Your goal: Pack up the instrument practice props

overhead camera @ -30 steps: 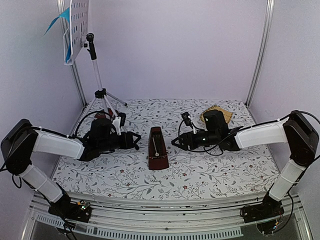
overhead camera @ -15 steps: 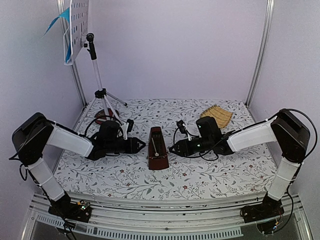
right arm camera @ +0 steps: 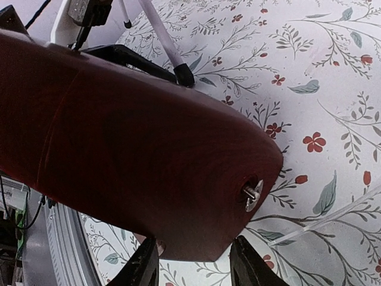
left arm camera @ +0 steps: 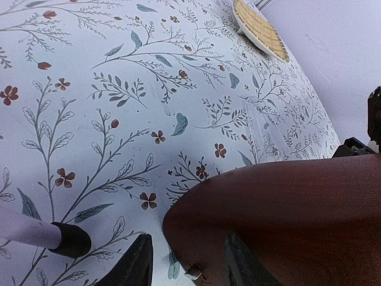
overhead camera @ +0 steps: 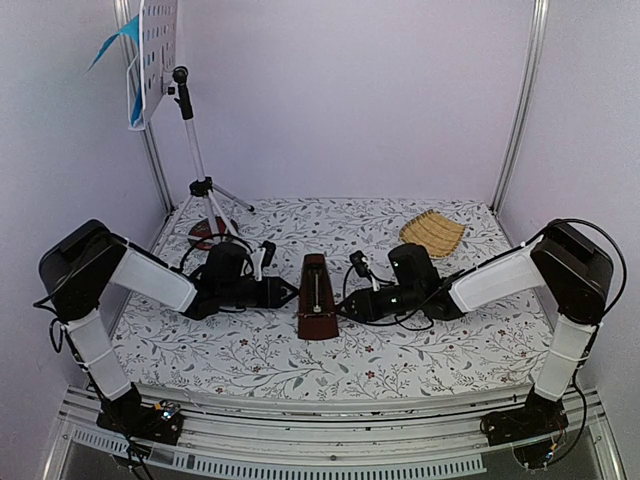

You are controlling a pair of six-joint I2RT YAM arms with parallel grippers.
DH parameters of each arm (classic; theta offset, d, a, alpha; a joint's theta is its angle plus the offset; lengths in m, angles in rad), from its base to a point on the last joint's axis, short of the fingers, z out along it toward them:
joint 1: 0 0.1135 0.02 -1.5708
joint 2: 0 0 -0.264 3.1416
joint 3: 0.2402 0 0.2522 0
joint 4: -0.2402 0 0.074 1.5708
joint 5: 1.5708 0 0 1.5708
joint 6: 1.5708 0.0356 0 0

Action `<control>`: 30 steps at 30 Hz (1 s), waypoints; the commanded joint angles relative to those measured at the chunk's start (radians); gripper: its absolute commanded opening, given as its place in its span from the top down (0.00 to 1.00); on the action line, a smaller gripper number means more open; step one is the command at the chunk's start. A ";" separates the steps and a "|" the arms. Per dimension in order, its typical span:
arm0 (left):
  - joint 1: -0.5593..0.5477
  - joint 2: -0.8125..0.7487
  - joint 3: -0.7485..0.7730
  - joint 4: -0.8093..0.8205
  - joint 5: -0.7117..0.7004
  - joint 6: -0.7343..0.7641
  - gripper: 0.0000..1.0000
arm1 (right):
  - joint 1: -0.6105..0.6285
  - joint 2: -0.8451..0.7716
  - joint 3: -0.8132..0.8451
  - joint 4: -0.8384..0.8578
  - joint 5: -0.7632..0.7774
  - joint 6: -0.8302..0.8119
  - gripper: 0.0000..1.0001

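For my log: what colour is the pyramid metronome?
The pyramid metronome is dark reddish-brown, clearest in right wrist view.

The metronome (overhead camera: 313, 297) is showing dark red-brown. The table (overhead camera: 450, 345) is showing white, patterned with grey-blue leaves and small red flowers. The stand (overhead camera: 195, 150) is gleaming silver, its perforated desk (overhead camera: 160, 45) white, a sheet (overhead camera: 116, 40) blue. The mat (overhead camera: 432, 233) is showing woven tan.

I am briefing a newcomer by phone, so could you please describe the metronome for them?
On the floral-clothed table, look at the middle, between the left gripper and the right gripper. The metronome stands there, a dark red-brown pyramid, upright unlike the flat tan woven mat far right.
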 commanded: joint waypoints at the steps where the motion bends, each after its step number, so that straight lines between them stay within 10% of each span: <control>1: -0.010 0.024 0.032 0.058 0.042 0.003 0.56 | 0.019 0.021 -0.010 0.058 -0.017 0.012 0.59; 11: -0.029 0.037 0.040 0.156 0.064 0.007 0.54 | 0.026 -0.073 -0.087 0.113 0.025 0.019 0.56; 18: -0.027 0.014 0.044 0.169 0.044 0.019 0.51 | 0.026 -0.267 -0.155 0.095 0.135 -0.024 0.22; 21: -0.019 -0.106 0.014 0.092 -0.062 0.083 0.44 | 0.024 -0.358 -0.153 0.066 0.186 -0.056 0.01; 30: 0.077 -0.471 0.182 -0.431 -0.105 0.219 0.14 | 0.024 -0.431 0.045 -0.053 0.204 -0.229 0.01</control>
